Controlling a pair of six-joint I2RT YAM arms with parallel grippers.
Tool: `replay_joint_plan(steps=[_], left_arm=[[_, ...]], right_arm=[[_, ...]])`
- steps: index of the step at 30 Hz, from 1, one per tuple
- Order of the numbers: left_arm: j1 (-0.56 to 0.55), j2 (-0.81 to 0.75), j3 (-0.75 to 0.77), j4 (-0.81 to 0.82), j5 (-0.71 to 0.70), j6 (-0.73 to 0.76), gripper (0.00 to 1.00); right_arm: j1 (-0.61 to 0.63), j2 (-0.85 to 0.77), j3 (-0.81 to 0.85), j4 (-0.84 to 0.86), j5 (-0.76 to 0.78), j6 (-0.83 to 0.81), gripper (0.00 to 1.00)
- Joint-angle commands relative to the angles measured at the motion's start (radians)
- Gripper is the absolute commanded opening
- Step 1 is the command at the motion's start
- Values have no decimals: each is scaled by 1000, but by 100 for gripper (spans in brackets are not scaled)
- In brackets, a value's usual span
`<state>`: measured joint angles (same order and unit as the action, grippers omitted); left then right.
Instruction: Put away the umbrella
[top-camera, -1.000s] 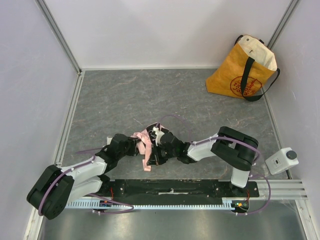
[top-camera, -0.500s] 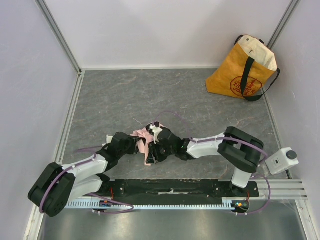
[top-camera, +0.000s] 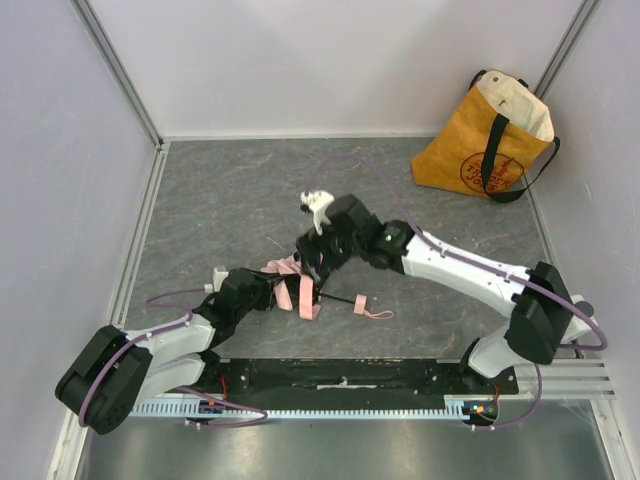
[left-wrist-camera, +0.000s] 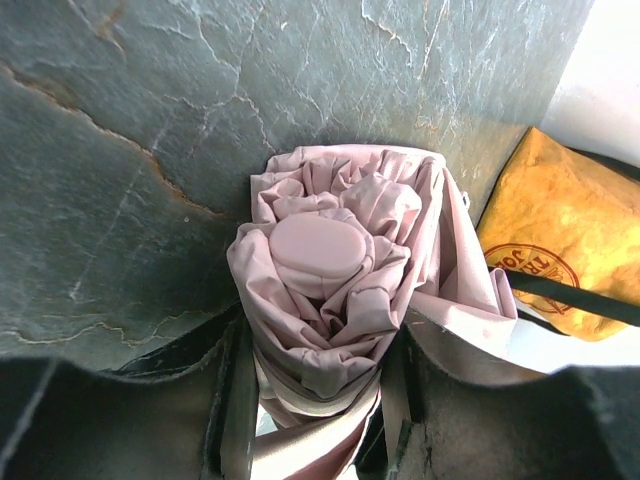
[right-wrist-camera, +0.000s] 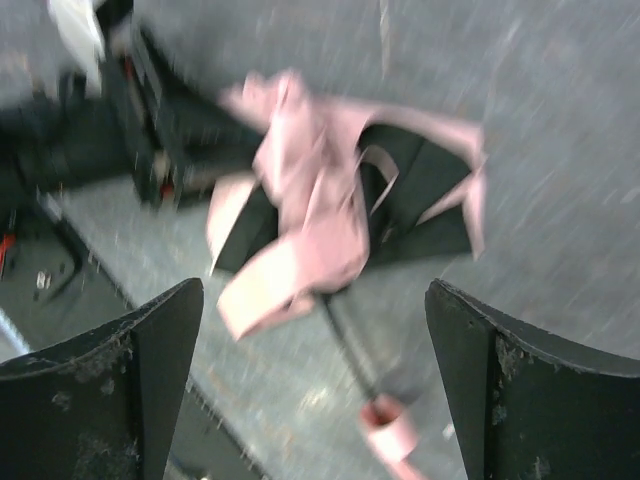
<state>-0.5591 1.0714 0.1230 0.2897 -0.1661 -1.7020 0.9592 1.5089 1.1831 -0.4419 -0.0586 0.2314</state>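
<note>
Right end effector (right-wrist-camera: 312, 295) lets go, jaws wide, and lifts off the umbrella (left-wrist-camera: 320, 250), whose bunched canopy stays clamped in the left end effector (left-wrist-camera: 315, 410) on the surface (top-camera: 230, 190), tote (top-camera: 485, 140) still far off.

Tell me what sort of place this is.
Likely a robot test cell: a left arm and right arm bolted at the table edge, bare white walls with metal framing around it, and an umbrella and tote bag as props.

Left hand (left-wrist-camera: 315, 400) clamped, right hand (right-wrist-camera: 312, 300) wide open
</note>
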Motion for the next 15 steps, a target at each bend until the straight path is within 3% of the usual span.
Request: replay_joint_plan(steps=[1,4,8,15], left_arm=[[-7,25,-37,-106,-44,97,2],[-7,19,-36,-106,-38,94,2],[-7,18,-33,-113,-26,85,2],[-7,33,3,-152,-4,61,2]], right_arm=[[-117,181,183,67,-185,-208,98],[-126,336,308,86,-306,-282,98],[-137,421,308,146,-397,-302,96],[-109,372,106,319,-469,-274,89]])
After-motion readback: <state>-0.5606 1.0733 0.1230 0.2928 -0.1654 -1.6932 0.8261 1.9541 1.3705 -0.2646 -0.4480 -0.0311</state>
